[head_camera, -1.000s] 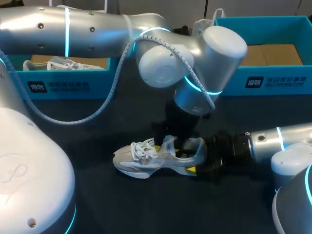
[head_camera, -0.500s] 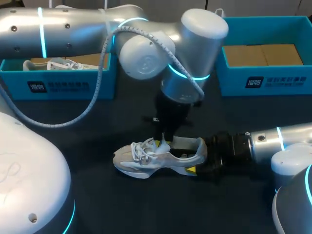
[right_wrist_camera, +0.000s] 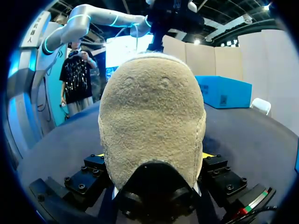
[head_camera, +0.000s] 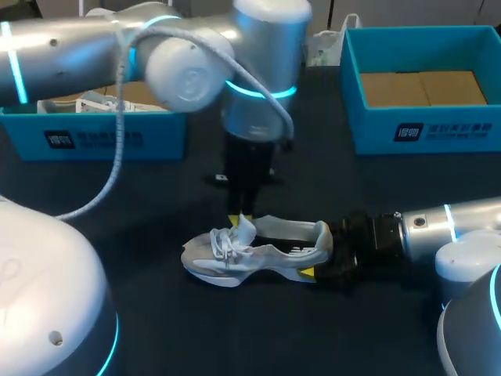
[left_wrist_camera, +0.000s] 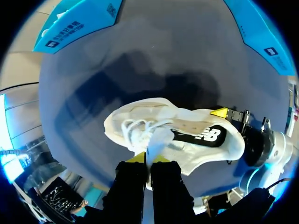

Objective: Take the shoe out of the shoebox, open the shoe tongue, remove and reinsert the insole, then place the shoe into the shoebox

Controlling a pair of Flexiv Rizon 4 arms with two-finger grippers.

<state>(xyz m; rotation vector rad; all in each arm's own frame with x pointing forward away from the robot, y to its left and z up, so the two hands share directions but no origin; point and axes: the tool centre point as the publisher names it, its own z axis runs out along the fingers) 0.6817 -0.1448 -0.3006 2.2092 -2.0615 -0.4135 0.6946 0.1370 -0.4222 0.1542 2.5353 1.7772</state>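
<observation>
Shoe (head_camera: 258, 254) lies lower-middle of frame, heel clamped by right gripper (head_camera: 322, 254) to steady it, left gripper (left_wrist_camera: 148, 159) fingers pinched on tongue (left_wrist_camera: 155, 142) (likely to pull it open).

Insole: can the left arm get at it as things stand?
Probably not yet. The left gripper is shut on the tongue, so it is busy. The heel part of the insole lies bare in the shoe, which the right gripper holds by the heel; the tongue and laces cover the front.
</observation>
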